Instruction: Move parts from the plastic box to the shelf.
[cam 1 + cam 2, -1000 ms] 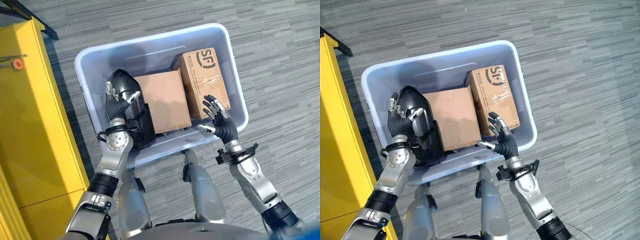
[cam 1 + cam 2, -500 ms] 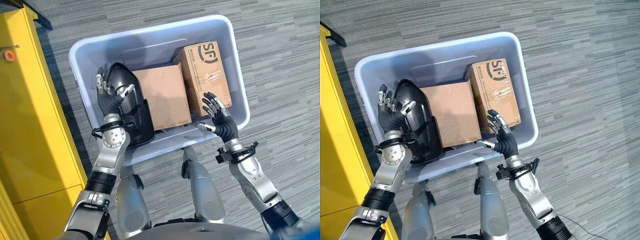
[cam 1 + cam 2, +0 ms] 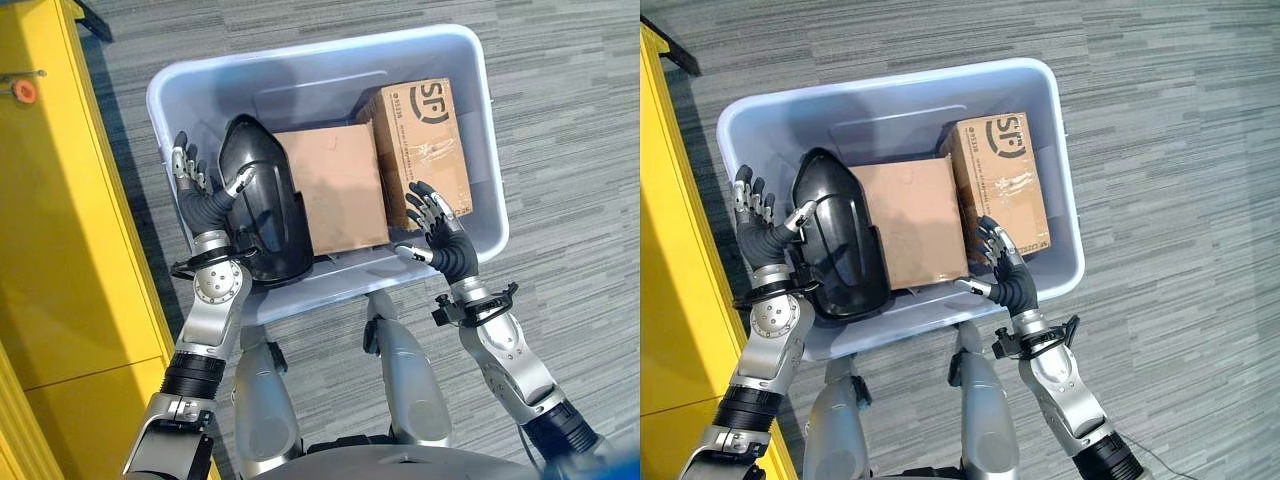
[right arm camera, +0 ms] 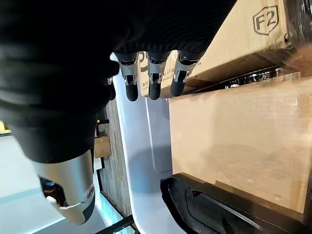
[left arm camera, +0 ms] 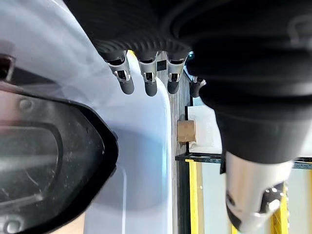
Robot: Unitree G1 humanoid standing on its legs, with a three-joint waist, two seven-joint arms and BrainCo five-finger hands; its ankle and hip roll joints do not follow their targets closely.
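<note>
Pale blue-grey plastic box [image 3: 300, 60] on grey striped carpet [image 3: 560, 120], seen from above in the eye views. Three items inside, side by side: black moulded part [image 3: 262, 205] at 9 o'clock of the box interior, plain brown carton [image 3: 338, 185] at centre, printed brown carton [image 3: 425, 135] at 3 o'clock and reaching further toward 12 o'clock than the plain one. Black part touching the plain carton along one long edge; a narrow gap between the two cartons.

Left hand [image 3: 198, 205] at the box wall at 9 o'clock, just beside the black part. Fingers [image 3: 183, 165] straight and slightly spread, pointing toward 12 o'clock along the wall; thumb [image 3: 238, 183] held clear above the black part's edge. Nothing clasped. In the left wrist view, same fingers [image 5: 146, 80] straight over the pale wall, black part [image 5: 48, 165] beside them.

Right hand [image 3: 445, 240] at the box rim near 5 o'clock, by the near end of the printed carton. Fingers [image 3: 425, 200] straight and apart, tips over or touching the carton end, contact not resolvable; thumb out to the side. Not closed on anything. Right wrist view: fingers [image 4: 153, 78] straight, plain carton [image 4: 243, 141] and printed carton [image 4: 253, 34] past them.

Yellow shelf unit [image 3: 70, 250] at 9 o'clock of the scene, apart from the box. All parts in the box.
</note>
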